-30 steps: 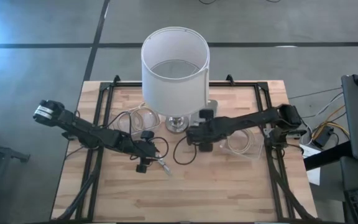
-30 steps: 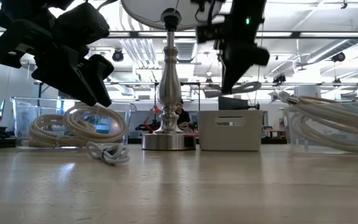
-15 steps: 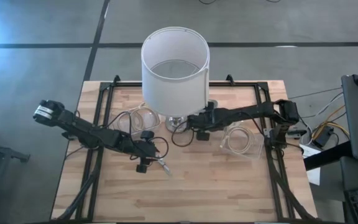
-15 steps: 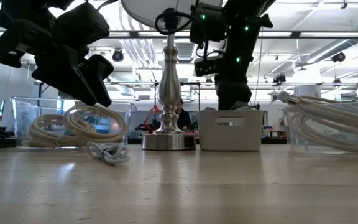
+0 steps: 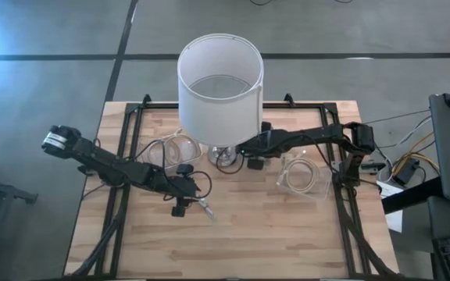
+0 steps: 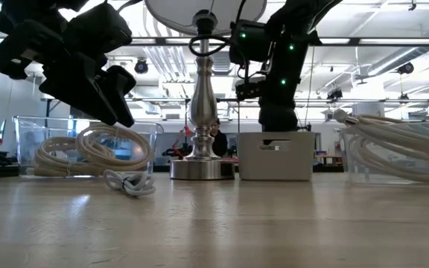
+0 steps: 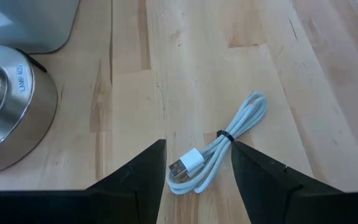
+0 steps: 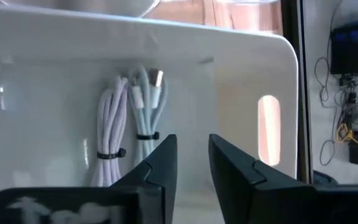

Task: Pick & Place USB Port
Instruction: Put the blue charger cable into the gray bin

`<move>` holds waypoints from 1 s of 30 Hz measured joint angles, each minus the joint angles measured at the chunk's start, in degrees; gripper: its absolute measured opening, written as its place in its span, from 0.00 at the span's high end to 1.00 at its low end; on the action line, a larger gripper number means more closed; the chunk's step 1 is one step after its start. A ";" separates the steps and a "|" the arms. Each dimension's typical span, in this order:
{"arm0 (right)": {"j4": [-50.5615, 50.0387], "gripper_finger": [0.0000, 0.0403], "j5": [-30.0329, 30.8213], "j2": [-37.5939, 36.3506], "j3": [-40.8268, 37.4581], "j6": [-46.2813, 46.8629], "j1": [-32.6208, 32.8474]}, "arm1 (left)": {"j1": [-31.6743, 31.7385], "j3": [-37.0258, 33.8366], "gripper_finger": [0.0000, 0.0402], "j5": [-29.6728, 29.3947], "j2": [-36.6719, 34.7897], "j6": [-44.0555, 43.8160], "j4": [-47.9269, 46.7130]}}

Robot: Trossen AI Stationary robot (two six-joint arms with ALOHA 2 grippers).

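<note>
Wooden table (image 5: 287, 226) under a lamp (image 5: 220, 74): left gripper (image 7: 194, 163), jaws apart, hovers over the bundled cable (image 7: 219, 152); right gripper (image 8: 191, 158), jaws apart and empty, over the white bin (image 8: 253, 81); descend squarely, pinch mid-bundle.

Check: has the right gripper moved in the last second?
Yes. The right gripper went up the table, toward the lamp base, over the white bin.

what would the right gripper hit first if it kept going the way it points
Probably the bundled white USB cables lying in the white bin: the right gripper points open into it, though depth is unclear.
</note>
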 joint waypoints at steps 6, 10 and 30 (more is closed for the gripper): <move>0.53 0.73 -0.11 0.00 0.00 0.28 0.12 | -0.02 0.00 0.54 0.00 0.00 0.00 -0.01; 0.31 0.71 -0.09 0.00 0.52 0.78 1.07 | -0.02 0.00 0.54 0.00 0.00 0.00 0.02; -9.81 0.76 -9.79 -0.22 11.44 10.37 11.03 | -0.48 0.02 0.54 1.11 10.35 2.67 3.37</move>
